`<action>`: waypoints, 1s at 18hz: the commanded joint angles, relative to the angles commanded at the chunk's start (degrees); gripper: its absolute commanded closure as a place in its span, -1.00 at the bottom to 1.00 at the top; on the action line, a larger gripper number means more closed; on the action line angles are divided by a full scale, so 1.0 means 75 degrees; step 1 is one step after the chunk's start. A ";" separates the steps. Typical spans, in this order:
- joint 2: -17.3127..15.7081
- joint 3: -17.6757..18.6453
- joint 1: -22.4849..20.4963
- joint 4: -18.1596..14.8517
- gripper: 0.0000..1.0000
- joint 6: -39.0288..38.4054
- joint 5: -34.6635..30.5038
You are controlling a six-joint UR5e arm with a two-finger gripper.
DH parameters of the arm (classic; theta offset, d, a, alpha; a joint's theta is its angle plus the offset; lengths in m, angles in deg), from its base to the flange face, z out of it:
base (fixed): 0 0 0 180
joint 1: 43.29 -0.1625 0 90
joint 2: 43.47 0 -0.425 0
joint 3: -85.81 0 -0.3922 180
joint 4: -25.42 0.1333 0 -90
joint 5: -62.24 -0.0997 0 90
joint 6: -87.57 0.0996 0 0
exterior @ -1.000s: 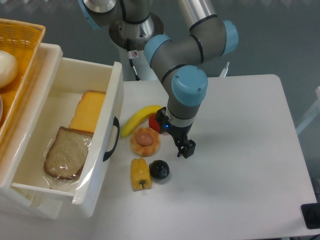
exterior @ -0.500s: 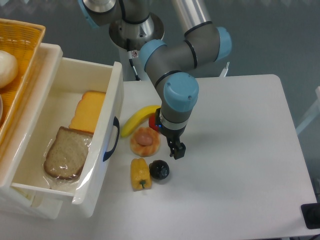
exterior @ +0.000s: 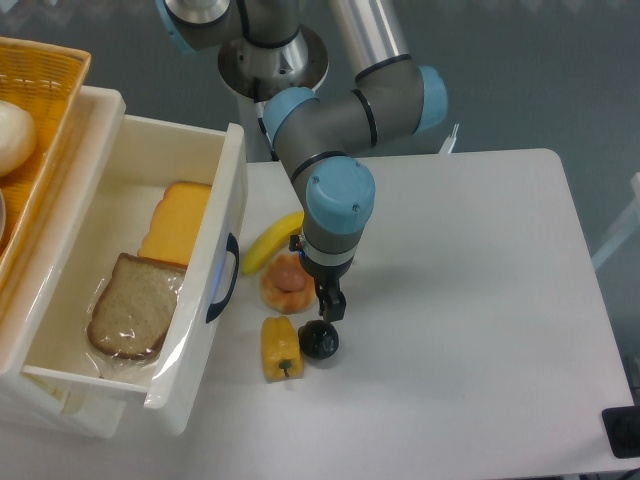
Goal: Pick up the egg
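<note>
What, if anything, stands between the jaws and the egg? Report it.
Nothing visible does. The gripper hangs at the egg's right edge, with no object in between. The black ball sits just below the gripper and the yellow pepper below the egg, both off that line.

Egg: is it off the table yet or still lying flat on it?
Still on the table. The egg lies flat beside the banana, with the tool at its right edge.

Single fixed view, high above the white bench point(exterior: 480, 330), tilted steeply down and facing the arm base point(exterior: 270, 55) at 12 o'clock. Moderately near: open drawer point(exterior: 215, 260) cropped at 9 o'clock, bench edge cut at 3 and 6 o'clock.
</note>
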 joint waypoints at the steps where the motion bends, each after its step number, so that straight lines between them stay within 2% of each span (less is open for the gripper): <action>1: 0.0000 0.0094 0.0012 0.0000 -1.00 0.0047 0.0012; 6: -0.0023 0.0481 0.0234 -0.0012 -1.00 0.0141 0.0012; 11: -0.0035 0.0575 0.0433 -0.0012 -0.99 0.0129 0.0012; 15: -0.0047 0.0634 0.0445 -0.0012 -0.85 0.0129 0.0012; 18: -0.0047 0.0693 0.0445 -0.0012 -0.85 0.0129 0.0012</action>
